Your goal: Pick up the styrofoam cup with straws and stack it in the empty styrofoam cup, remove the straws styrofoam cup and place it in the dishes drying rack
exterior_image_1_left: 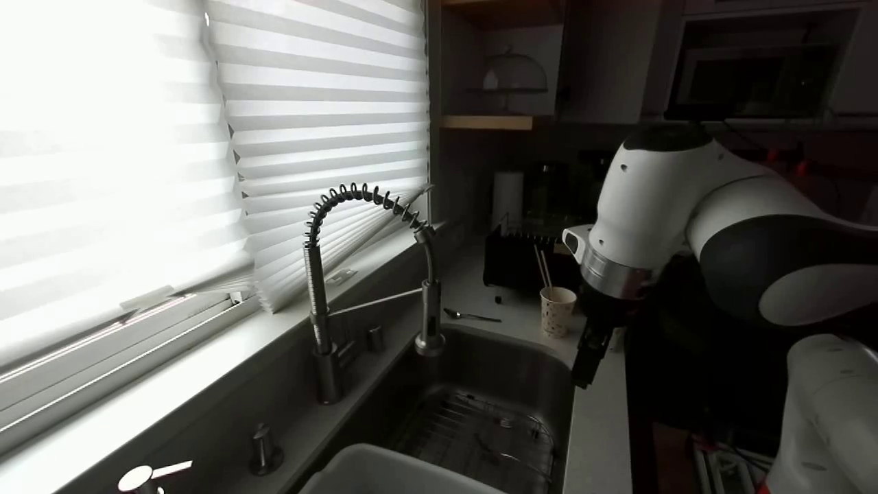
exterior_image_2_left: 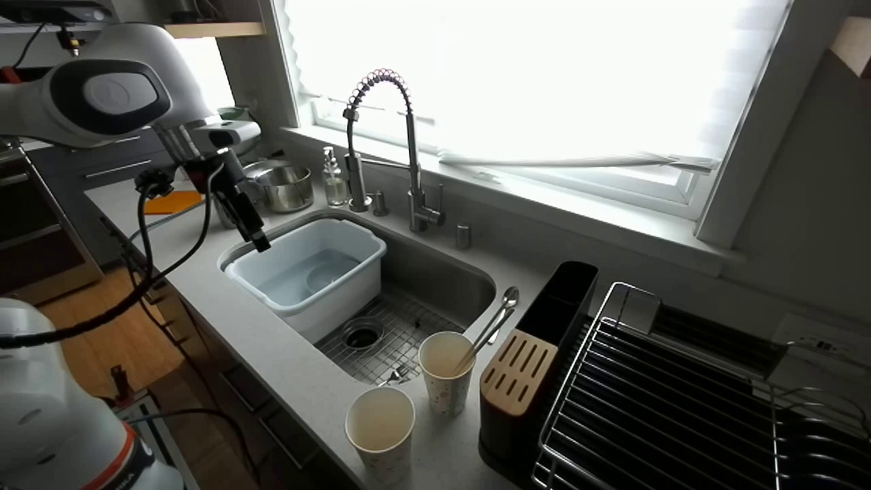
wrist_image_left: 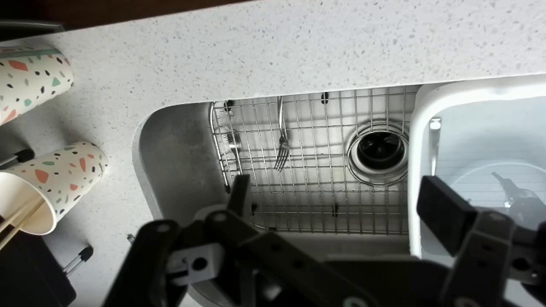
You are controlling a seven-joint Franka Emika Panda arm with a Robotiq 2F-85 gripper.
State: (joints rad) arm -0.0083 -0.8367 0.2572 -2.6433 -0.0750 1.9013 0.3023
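The speckled cup with straws (exterior_image_2_left: pixel 442 391) stands upright on the counter beyond the sink's end. It shows in an exterior view (exterior_image_1_left: pixel 556 317) and at the left of the wrist view (wrist_image_left: pixel 70 179). Its straws (exterior_image_1_left: pixel 543 267) lean over the rim. The empty speckled cup (exterior_image_2_left: pixel 381 429) stands upright beside it, apart from it. The wrist view shows it at the left edge (wrist_image_left: pixel 34 83). The dishes drying rack (exterior_image_2_left: pixel 646 401) is wire over black, behind a black holder. My gripper (wrist_image_left: pixel 332 183) is open and empty above the sink area, away from both cups; it shows in an exterior view (exterior_image_2_left: pixel 258 241).
The sink (exterior_image_2_left: pixel 442 272) holds a white tub (exterior_image_2_left: pixel 343 306) with water and dishes, and forks (wrist_image_left: pixel 282 153) on its grid. A tall spring faucet (exterior_image_2_left: pixel 415 163) rises behind it. A black holder with wooden slots (exterior_image_2_left: pixel 520 371) stands beside the cups. A spoon lies on the counter.
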